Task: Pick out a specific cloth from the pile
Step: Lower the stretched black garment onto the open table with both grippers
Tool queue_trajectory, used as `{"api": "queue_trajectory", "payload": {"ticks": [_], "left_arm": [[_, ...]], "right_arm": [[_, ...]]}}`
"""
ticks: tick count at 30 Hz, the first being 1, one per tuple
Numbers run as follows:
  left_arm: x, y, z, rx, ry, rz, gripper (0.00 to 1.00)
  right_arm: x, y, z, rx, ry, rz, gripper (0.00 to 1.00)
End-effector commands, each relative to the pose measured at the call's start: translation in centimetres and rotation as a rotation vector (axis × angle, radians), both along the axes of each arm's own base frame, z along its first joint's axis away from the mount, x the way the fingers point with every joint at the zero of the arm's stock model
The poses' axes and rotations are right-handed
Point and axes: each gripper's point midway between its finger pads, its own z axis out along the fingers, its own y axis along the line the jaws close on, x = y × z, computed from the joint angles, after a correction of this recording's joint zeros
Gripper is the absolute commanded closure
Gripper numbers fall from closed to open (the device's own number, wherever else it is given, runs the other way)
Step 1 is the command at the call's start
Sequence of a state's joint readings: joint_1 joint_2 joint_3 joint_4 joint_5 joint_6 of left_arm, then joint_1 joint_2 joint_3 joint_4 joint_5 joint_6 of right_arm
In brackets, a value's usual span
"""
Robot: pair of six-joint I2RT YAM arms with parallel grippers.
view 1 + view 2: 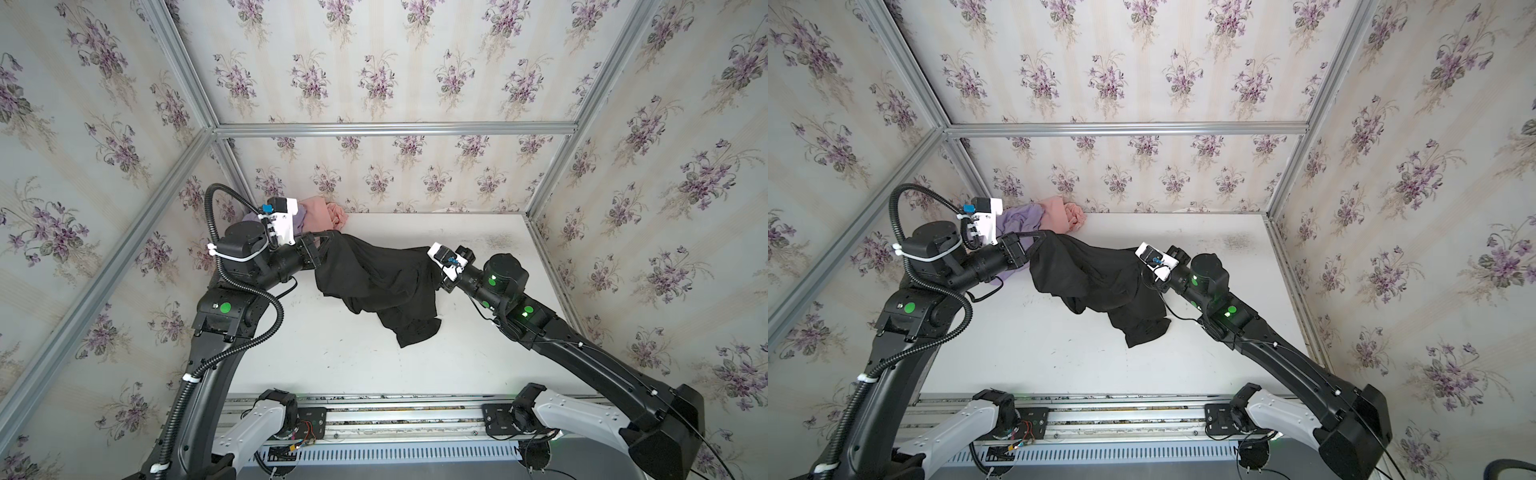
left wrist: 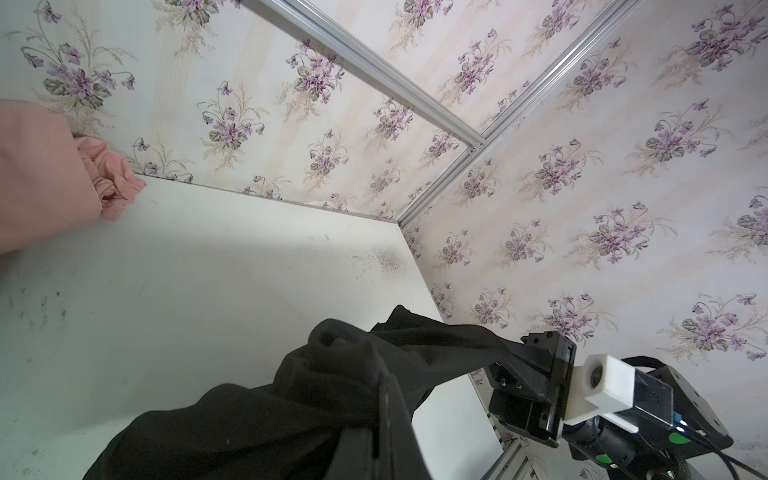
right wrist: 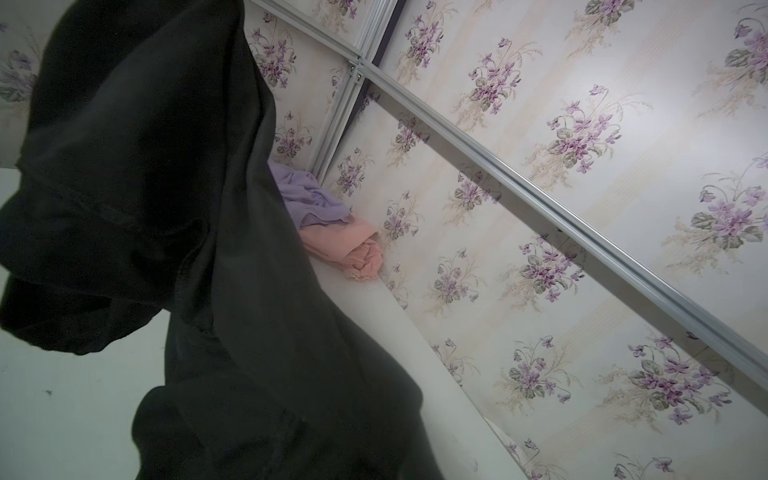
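Observation:
The cloth is a large black garment stretched between both grippers above the white table; its lower end rests crumpled on the table. My left gripper is shut on one end of it, and in the left wrist view black fabric runs across to the right gripper. My right gripper is shut on the other end. In the right wrist view the cloth hides the jaws. The pile lies in the far left corner.
The pile holds a lilac garment and a salmon-pink garment against the back wall. Flowered walls with aluminium frame bars close in three sides. The arm bases sit on a rail at the front.

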State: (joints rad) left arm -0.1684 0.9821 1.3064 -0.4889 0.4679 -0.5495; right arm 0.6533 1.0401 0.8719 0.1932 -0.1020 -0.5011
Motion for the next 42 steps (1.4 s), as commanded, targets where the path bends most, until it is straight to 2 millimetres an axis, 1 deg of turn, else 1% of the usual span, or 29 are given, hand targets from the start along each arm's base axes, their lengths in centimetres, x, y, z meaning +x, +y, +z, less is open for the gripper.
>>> {"api": "queue_trajectory", "payload": {"ticks": [1, 5, 8, 13, 16, 19, 22, 26, 30, 32, 35, 37, 40, 42], "left_arm": [[-0.5, -0.4, 0.1, -0.015, -0.013, -0.027, 1.0], [-1.3, -0.5, -0.1, -0.028, -0.01, -0.043, 1.0], [-1.9, -0.5, -0.9, -0.036, 0.003, -0.048, 1.0], [-2.8, -0.4, -2.8, -0.04, 0.036, -0.043, 1.0], [-3.2, -0.5, -4.1, -0.049, 0.065, -0.053, 1.0], [-3.6, -0.5, -5.1, -0.051, 0.082, -0.055, 1.0], [-3.9, -0.5, -6.2, -0.052, 0.099, -0.057, 1.0], [-4.3, -0.5, -7.8, -0.051, 0.129, -0.06, 1.0], [-4.4, -0.4, -10.0, -0.042, 0.172, -0.048, 1.0], [-4.3, -0.4, -11.0, -0.037, 0.192, -0.049, 1.0], [-4.1, -0.5, -12.3, -0.028, 0.226, -0.051, 1.0], [-3.8, -0.4, -13.0, -0.018, 0.238, -0.045, 1.0], [-3.5, -0.1, -14.1, 0.0, 0.254, -0.028, 1.0], [-3.2, 0.0, -14.6, 0.011, 0.259, -0.016, 1.0]], "right_arm": [[-1.6, 0.0, 0.0, 0.049, 0.058, 0.05, 1.0], [-3.6, -0.6, -1.4, 0.045, 0.107, 0.092, 1.0], [-4.7, -1.3, -2.4, 0.047, 0.159, 0.096, 1.0], [-6.9, -2.1, -3.7, 0.067, 0.247, 0.123, 1.0], [-7.9, -2.5, -4.6, 0.077, 0.299, 0.132, 1.0], [-9.3, -2.3, -5.7, 0.08, 0.36, 0.185, 1.0], [-10.2, -2.1, -6.8, 0.118, 0.428, 0.218, 1.0], [-10.4, -2.1, -8.1, 0.172, 0.523, 0.201, 1.0], [-10.3, -2.4, -9.8, 0.216, 0.603, 0.165, 1.0], [-10.0, -2.6, -10.7, 0.236, 0.628, 0.13, 1.0], [-8.8, -3.3, -11.9, 0.275, 0.662, 0.037, 1.0], [-8.3, -3.3, -12.5, 0.289, 0.684, 0.009, 1.0], [-7.8, -3.2, -13.5, 0.278, 0.708, -0.013, 1.0], [-7.0, -3.7, -14.3, 0.271, 0.717, -0.076, 1.0]]}}
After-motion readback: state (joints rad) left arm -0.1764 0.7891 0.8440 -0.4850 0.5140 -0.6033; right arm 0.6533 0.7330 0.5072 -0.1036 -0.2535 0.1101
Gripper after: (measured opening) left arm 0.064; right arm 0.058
